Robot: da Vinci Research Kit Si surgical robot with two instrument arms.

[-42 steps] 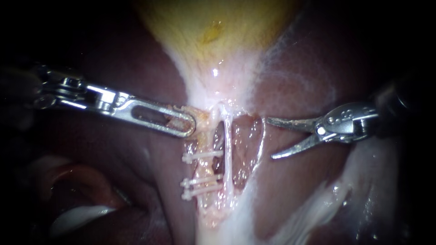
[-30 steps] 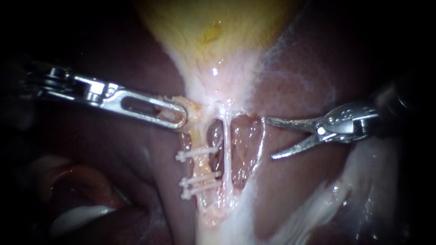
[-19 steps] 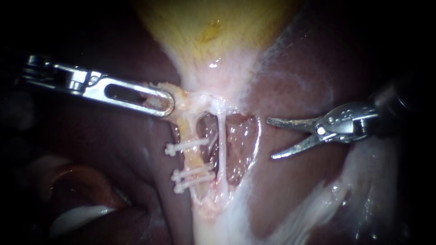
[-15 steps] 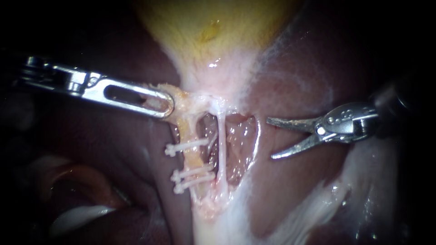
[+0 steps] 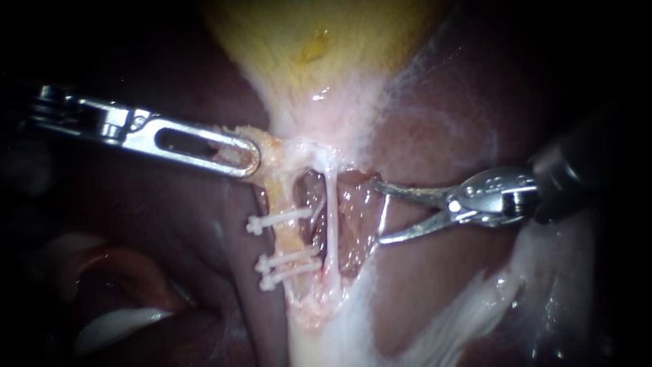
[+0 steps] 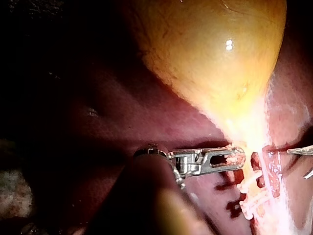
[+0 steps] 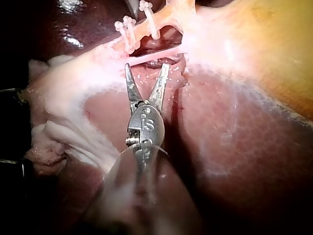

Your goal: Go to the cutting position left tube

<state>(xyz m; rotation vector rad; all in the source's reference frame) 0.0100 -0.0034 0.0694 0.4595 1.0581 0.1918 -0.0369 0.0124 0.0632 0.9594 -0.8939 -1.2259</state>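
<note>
The left tube is a yellowish strand carrying three white clips, with a gap between the upper clip and the lower pair. My left instrument has its slotted jaws shut on the tissue at the top of that tube, just under the gallbladder, holding it out to the left. A thin white right tube runs beside it. My right instrument has its curved blades open at the right rim of the opened window, still right of both tubes. In the right wrist view the blades stand just short of the white tube.
Dark red liver lies on both sides of the tubes. A white band of tissue runs down from where the tubes meet. Pale folded tissue lies at the lower right. The left instrument and the clips also show in the left wrist view.
My left instrument pulled the held tissue up and to the left, drawing the clipped tube away from the white tube, then held still. My right instrument then moved left to the window's edge, blades open.
</note>
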